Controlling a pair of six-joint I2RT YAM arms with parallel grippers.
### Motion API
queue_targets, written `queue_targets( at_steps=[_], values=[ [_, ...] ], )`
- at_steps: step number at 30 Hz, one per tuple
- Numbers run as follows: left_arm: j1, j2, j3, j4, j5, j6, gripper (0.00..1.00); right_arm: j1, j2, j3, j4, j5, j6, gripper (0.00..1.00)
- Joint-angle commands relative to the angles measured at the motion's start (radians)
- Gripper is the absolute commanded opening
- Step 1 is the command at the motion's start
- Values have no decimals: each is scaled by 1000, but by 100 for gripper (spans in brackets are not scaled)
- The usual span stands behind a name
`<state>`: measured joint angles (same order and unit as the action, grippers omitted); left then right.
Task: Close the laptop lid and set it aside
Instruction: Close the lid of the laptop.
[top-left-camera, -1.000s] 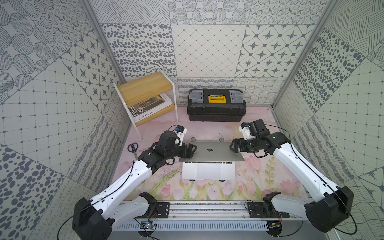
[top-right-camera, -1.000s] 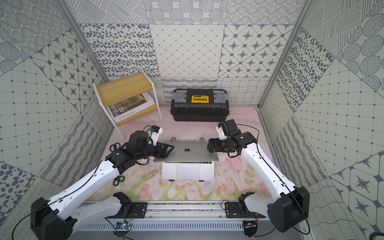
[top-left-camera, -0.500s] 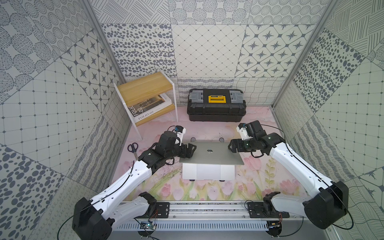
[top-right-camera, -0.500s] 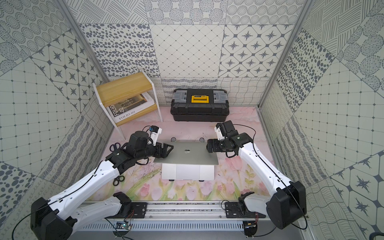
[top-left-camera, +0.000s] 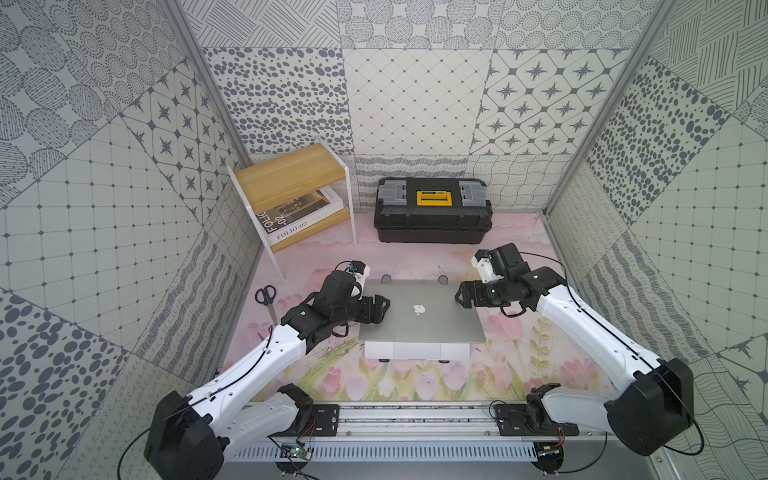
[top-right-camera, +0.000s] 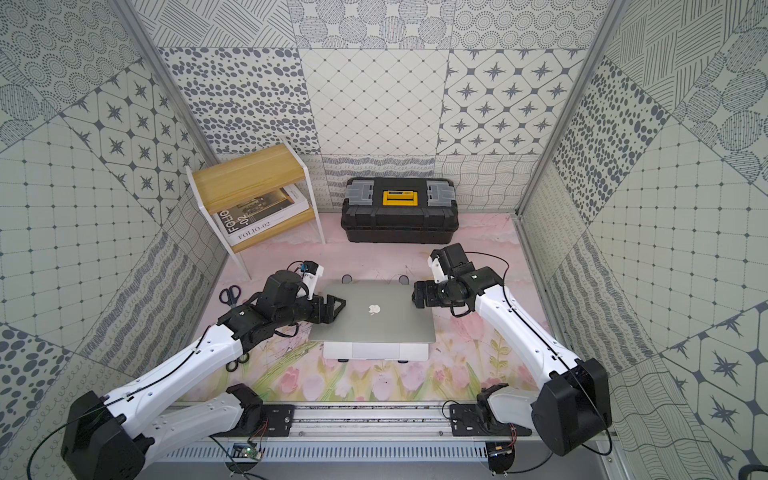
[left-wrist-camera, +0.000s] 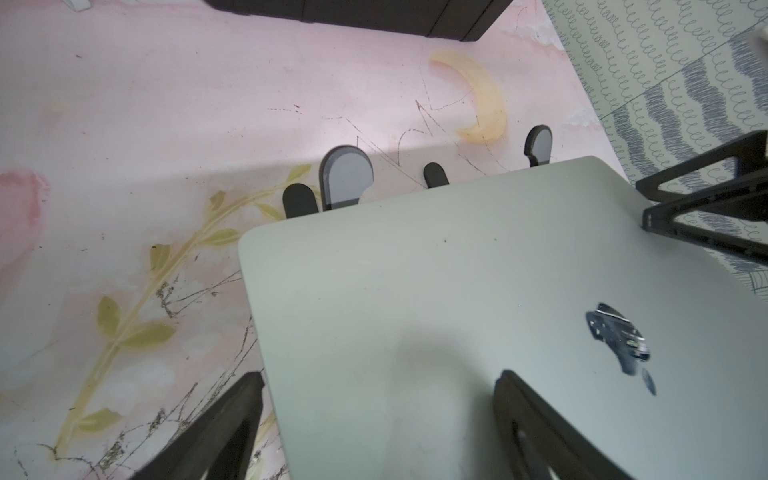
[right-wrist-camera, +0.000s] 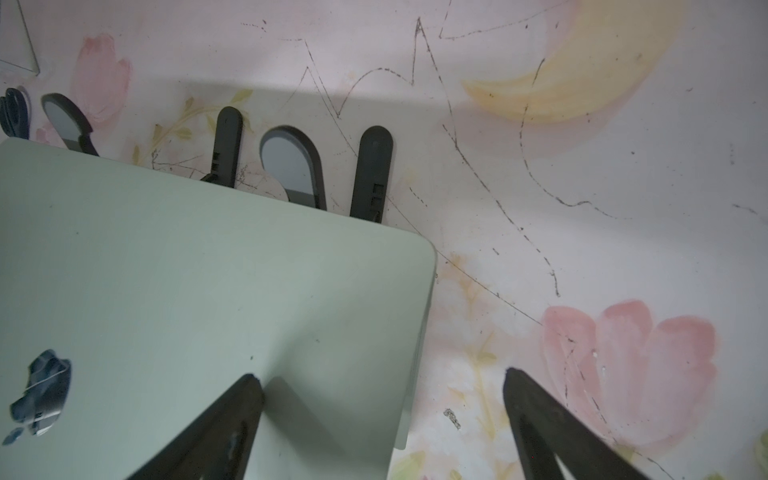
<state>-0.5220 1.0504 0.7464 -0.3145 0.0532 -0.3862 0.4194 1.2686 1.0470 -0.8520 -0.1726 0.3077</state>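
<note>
laptop lid (top-left-camera: 419, 320) nearly down, logo up (long axis along bench (top-left-camera: 415, 253) front edge, hinge rearward) | left claw (top-left-camera: 383, 309) open astride left edge | right claw (top-left-camera: 461, 296) open, right edge

Both top views look steeply down from high over the near edge, sharing the whole table (top-left-camera: 316, 257). The wrist views look closely past the left pincer (left-wrist-camera: 379, 376) and right pincer (right-wrist-camera: 381, 375) at far corners of the lid (left-wrist-camera: 415, 291), sharing its logo (left-wrist-camera: 619, 345).
</note>
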Motion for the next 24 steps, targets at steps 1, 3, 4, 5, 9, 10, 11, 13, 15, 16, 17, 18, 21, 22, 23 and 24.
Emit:
queue_targets(
  at_steps=[1,3,4,5,9,10,11,13,15,16,17,18,21,22,23,24],
  values=[
    [0,-6,-17,-37,-2,-22,91,10,-13,-35,-57,1,8,96],
    [0,-15,-4,-55,-11,-21,91,10,-39,-29,-57,-7,17,97],
    [0,-22,6,-64,-13,-20,91,10,-52,-23,-57,-12,24,97],
    [0,-32,21,-80,-15,-20,91,10,-68,-16,-57,-35,30,97],
    [0,-78,44,-123,-1,-33,92,10,-116,-19,-57,-86,65,97],
    [0,-93,45,-127,4,-39,92,10,-126,-26,-59,-101,75,97],
    [0,-110,43,-156,9,-47,92,11,-137,-35,-59,-117,85,97],
    [0,-146,35,-183,18,-57,92,16,-166,-55,-59,-128,113,97],
    [0,-179,23,-210,17,-67,92,20,-193,-73,-65,-131,130,97],
    [0,-195,19,-224,16,-74,92,20,-205,-80,-71,-132,137,97],
    [0,-206,14,-235,19,-79,92,20,-215,-85,-77,-130,140,97],
    [0,-218,6,-243,24,-82,92,20,-222,-91,-82,-128,143,97],
    [0,-233,-30,-235,38,-97,91,20,-232,-113,-88,-115,145,97],
    [1,-232,-44,-225,47,-104,90,20,-230,-120,-87,-96,144,97],
    [1,-226,-58,-213,54,-113,90,20,-229,-128,-87,-77,143,97],
    [1,-220,-73,-200,59,-121,89,20,-226,-136,-85,-60,141,97]
  ],
)
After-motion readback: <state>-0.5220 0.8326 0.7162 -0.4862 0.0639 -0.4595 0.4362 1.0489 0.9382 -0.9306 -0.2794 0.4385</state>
